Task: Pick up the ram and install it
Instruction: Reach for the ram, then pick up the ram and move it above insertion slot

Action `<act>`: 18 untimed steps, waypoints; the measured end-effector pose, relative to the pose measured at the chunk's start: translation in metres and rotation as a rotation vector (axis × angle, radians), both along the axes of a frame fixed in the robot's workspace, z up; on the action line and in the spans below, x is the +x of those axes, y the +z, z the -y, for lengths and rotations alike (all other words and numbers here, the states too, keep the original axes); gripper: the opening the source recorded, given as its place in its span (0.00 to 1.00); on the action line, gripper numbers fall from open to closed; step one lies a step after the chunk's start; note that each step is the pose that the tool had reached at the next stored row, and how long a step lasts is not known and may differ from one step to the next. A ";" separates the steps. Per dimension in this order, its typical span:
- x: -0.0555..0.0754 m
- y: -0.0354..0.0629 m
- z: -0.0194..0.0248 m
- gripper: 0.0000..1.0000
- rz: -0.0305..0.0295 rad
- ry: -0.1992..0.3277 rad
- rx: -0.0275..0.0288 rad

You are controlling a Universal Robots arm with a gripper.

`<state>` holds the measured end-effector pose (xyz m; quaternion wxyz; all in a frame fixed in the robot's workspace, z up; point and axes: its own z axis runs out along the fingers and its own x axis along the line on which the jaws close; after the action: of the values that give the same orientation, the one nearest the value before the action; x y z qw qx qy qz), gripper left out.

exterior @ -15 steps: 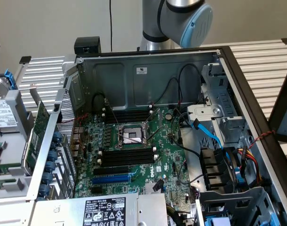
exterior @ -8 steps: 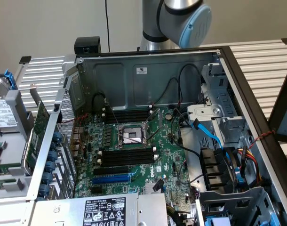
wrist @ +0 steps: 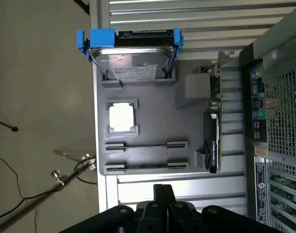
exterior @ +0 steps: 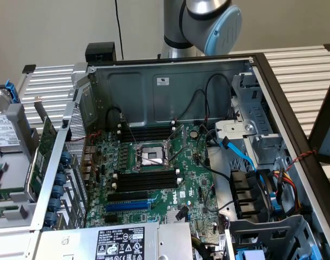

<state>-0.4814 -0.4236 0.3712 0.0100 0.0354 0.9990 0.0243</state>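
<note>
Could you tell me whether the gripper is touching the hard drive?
Apart. In the wrist view the gripper sits far from the hard drive, with the grey tray between them.

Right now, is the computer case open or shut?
Open. The computer case has no side panel over it, and the exterior view looks straight down onto the motherboard inside.

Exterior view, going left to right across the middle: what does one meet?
Hard drive → green card → processor socket → blue cable
</note>
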 end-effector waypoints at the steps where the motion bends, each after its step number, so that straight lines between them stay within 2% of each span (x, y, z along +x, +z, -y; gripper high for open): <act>1: -0.005 -0.0005 -0.0012 0.11 0.0000 0.000 -0.0003; 3: -0.009 -0.0013 -0.0076 0.11 0.0001 0.000 -0.0018; 7: -0.012 -0.0024 -0.0233 0.11 0.0000 0.000 -0.0025; 9: -0.019 -0.0025 -0.0249 0.11 -0.0004 0.000 -0.0024; 10: -0.021 -0.0024 -0.0250 0.11 -0.0027 0.000 -0.0025; 18: -0.021 -0.0024 -0.0250 0.11 -0.0029 0.000 -0.0024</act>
<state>-0.5026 -0.3986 0.3687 0.0086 0.0353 0.9991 0.0231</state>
